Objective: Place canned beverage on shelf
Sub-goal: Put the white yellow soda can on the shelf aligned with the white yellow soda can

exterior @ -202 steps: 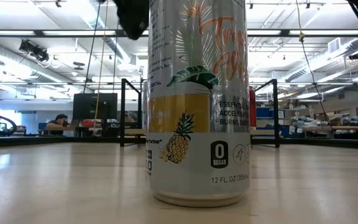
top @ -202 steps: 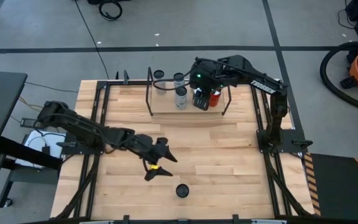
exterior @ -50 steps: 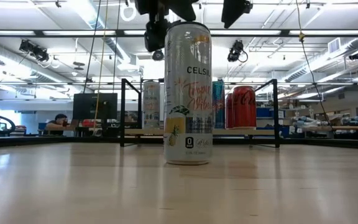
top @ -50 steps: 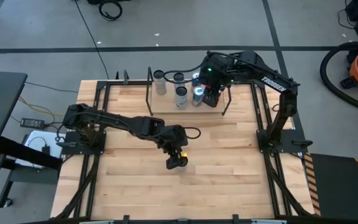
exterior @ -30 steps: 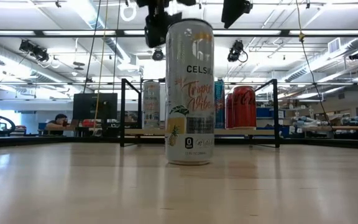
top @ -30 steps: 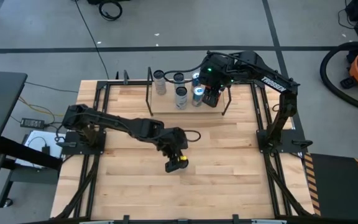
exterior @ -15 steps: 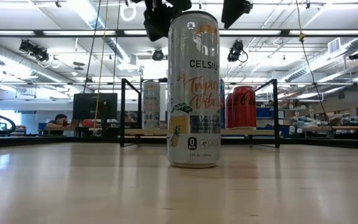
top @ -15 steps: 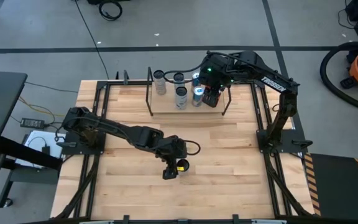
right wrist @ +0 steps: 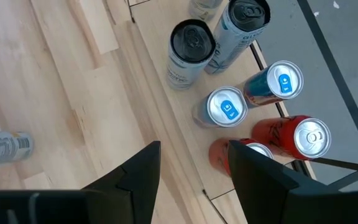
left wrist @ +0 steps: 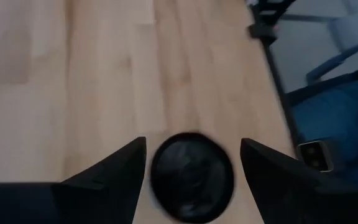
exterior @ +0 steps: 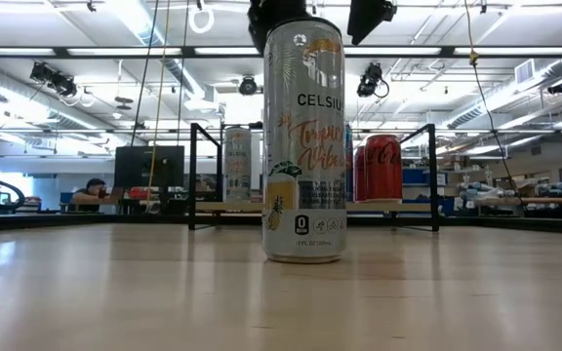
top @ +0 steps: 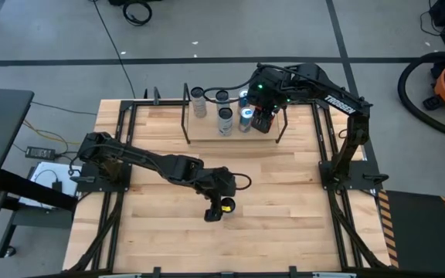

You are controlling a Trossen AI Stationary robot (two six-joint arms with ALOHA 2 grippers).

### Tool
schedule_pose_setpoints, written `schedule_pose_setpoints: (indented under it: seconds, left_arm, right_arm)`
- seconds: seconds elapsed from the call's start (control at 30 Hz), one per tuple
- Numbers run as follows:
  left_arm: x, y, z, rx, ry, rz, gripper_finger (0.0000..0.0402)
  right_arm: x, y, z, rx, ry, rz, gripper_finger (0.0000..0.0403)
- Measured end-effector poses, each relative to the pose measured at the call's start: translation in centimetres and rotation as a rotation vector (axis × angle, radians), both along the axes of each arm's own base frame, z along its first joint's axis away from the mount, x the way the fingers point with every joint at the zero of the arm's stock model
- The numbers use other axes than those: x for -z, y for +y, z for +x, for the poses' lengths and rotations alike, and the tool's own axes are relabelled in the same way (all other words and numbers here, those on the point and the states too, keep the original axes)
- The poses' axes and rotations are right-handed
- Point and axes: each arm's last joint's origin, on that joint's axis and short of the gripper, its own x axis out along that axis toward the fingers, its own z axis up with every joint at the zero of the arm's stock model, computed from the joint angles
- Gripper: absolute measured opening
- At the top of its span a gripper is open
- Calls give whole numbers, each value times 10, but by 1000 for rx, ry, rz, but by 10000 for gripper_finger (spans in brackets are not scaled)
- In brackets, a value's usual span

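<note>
Two dark jointed arms, white lettering on one.

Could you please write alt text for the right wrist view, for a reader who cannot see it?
Seen from above, the right end effector, fingers apart and empty, hovers over the shelf holding six upright cans: two red, two blue-topped, and two silver with dark tops.

blurred can top [left wrist: 192, 175], left gripper [exterior: 279, 21] cropped

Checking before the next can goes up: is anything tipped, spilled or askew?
Nothing stands out. The Celsius can stands upright on the table under the left tool. The cans on the shelf are all upright, with the right tool above them.
</note>
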Motion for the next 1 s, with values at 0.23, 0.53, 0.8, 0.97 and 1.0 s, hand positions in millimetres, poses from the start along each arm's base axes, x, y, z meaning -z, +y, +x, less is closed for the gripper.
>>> schedule_pose_setpoints:
  seconds: [0.23, 0.53, 0.8, 0.97, 1.0]
  left_arm:
    - [-1, -3, 0, 13, -3, -40, 276]
    - [7, -12, -2, 16, 12, 70, 313]
    - [16, -13, 2, 30, 39, 91, 314]
    - [33, -14, 8, 29, 80, 101, 314]
    - [36, -15, 10, 27, 82, 102, 314]
  right_arm:
    - [0, 0, 0, -1, 0, 1, 194]
    - [0, 0, 0, -2, -1, 3, 194]
    - [0, 0, 0, -3, 0, 4, 194]
    - [0, 0, 0, -3, 0, 3, 194]
    - [0, 0, 0, -3, 0, 3, 194]
